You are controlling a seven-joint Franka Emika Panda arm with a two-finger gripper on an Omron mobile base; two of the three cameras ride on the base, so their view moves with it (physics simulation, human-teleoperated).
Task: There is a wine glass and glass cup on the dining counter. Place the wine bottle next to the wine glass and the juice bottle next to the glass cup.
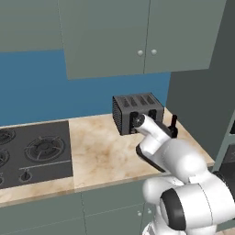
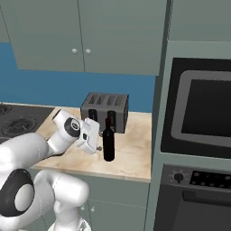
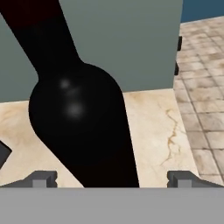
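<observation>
The wine bottle (image 2: 108, 142), slim and near-black with a dark reddish top, stands upright on the marbled counter just in front of the toaster's right end. Its neck (image 1: 174, 123) pokes out behind my arm in the left base view. My gripper (image 2: 99, 140) is level with the bottle's body, right at its left side, and is open. In the hand view the wine bottle (image 3: 83, 127) looms close between the two fingertips (image 3: 43, 178), with a gap on each side. The wine glass, glass cup, juice bottle and dining counter are out of view.
A dark grey toaster (image 2: 104, 109) sits at the back of the beige marbled counter (image 1: 103, 153). A black hob (image 1: 32, 153) lies to the left. A tall oven unit (image 2: 203, 113) rises on the right, and grey wall cabinets (image 1: 137, 36) hang above.
</observation>
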